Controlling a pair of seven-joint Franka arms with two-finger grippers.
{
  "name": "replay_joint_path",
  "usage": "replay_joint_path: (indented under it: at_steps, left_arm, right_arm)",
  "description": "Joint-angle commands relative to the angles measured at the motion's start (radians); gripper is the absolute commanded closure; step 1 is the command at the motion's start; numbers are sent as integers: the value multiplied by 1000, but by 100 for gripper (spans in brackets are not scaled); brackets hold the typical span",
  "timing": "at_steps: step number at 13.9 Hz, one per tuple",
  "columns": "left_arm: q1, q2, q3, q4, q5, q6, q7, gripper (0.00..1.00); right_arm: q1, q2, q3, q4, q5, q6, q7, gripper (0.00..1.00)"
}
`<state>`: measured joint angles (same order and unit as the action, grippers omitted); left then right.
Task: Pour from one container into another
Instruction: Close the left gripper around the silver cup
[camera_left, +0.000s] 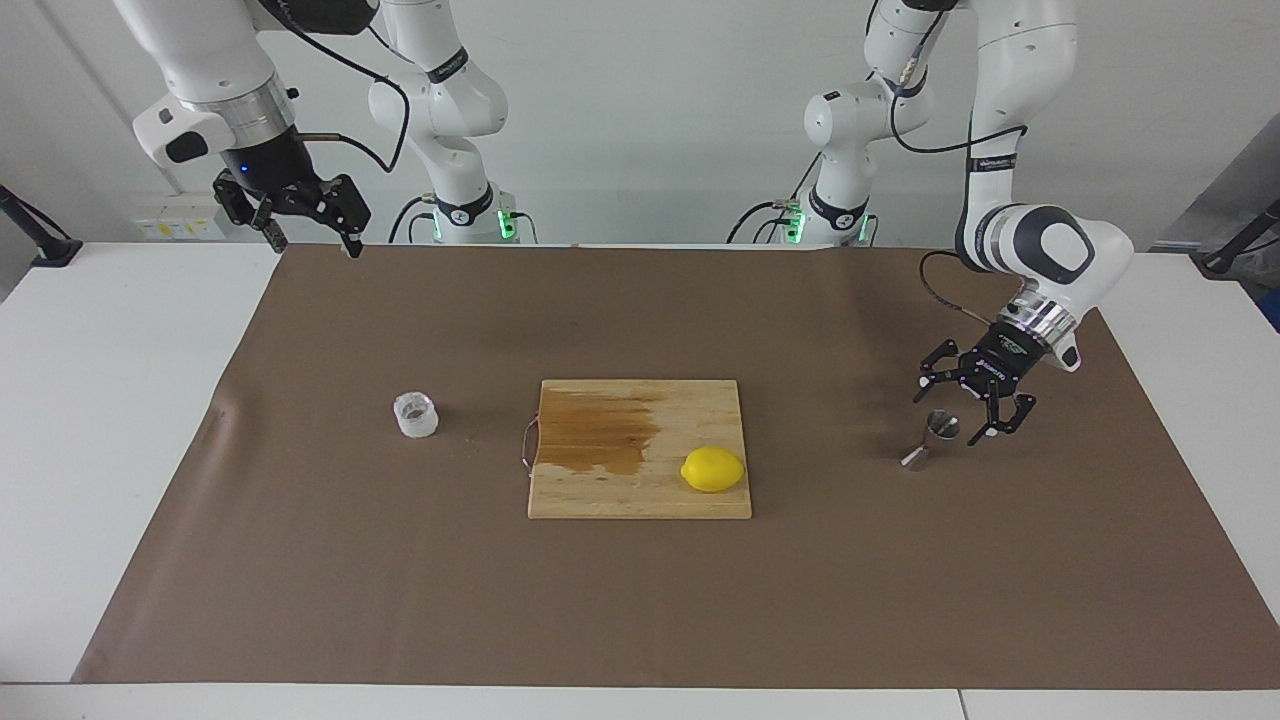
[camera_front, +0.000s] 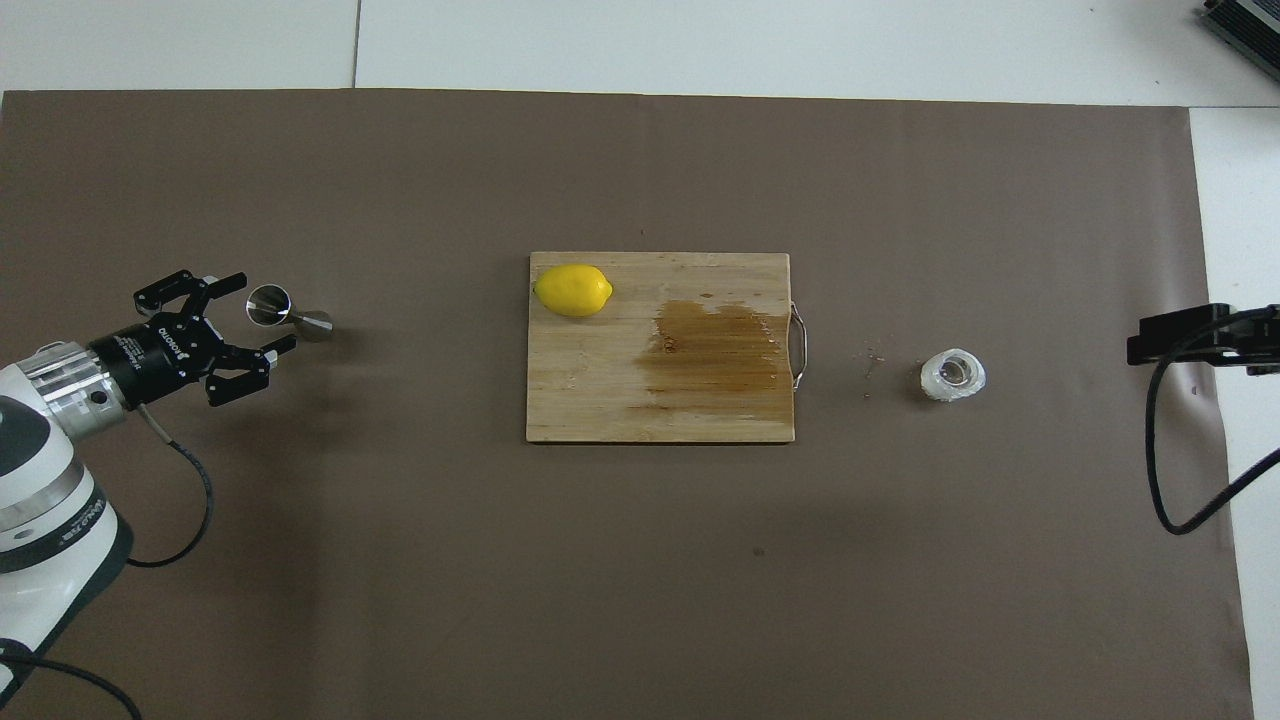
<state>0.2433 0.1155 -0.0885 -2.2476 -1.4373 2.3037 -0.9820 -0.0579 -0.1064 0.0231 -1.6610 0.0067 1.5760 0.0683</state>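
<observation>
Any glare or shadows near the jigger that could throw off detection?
Facing view: jigger shows bright specular highlights and a soft shadow beside it on the brown mat. Overhead view: its rim gleams, and a diffuse shadow lies under the left tool.

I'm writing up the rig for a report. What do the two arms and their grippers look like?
Both arms are glossy white with rounded joints, black bands and silver wrist rings. The left gripper and right gripper are black, skeletal linkages with two fingers and pale fingertip pads. A loose black cable runs along each arm to its wrist. The left gripper's body carries small white lettering. Green lights glow at both bases.
</observation>
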Motion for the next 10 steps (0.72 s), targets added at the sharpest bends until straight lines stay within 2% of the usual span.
replay_joint_path:
  at_steps: [1, 4, 8, 10]
  left_arm:
    - [-12, 26, 4, 19, -28, 22, 19, 0]
    - [-12, 30, 4, 22, -29, 23, 20, 0]
    - [-13, 30, 4, 22, -31, 22, 22, 14]
    - [-13, 30, 3, 22, -31, 22, 26, 15]
  right_arm:
    - [-11, -18, 8, -17, 16, -4, 11, 0]
    - [-11, -18, 8, -17, 16, -4, 11, 0]
    - [-11, -18, 8, -17, 16, -4, 11, 0]
    - [-11, -18, 8, -17, 16, -4, 11, 0]
